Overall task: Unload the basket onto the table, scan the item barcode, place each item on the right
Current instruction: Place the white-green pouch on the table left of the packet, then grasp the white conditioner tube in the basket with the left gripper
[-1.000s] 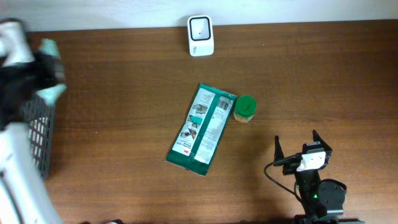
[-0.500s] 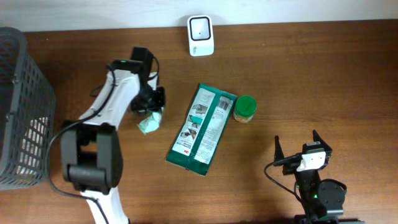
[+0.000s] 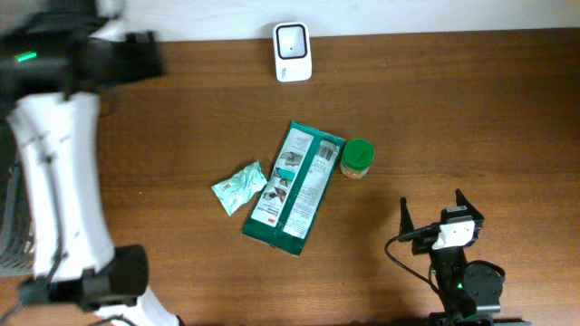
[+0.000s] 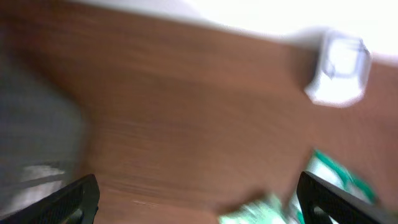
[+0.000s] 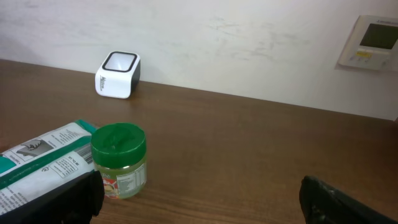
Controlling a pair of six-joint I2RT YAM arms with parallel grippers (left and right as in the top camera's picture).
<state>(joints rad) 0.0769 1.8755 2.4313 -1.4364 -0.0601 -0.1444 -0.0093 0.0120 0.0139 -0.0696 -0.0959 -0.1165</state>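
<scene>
Overhead, left arm point(image 3: 56, 172) blurred, basket point(image 3: 9, 231) mostly hidden, green packet point(image 5: 38, 163) fully visible

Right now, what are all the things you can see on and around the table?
table: one, brown wood, under everything
scanner: one, white, middle of the far edge
big packet: one, green and white, table centre, lying flat
small packet: one, pale green, just left of the big packet
jar: one, green lid, right of the big packet's upper end
basket: one, grey, left edge, mostly hidden
wall panel: one, white, on the wall
left arm: one, white, left side
left tool: one, black, open, empty
right tool: one, black, open, empty, front right
</scene>
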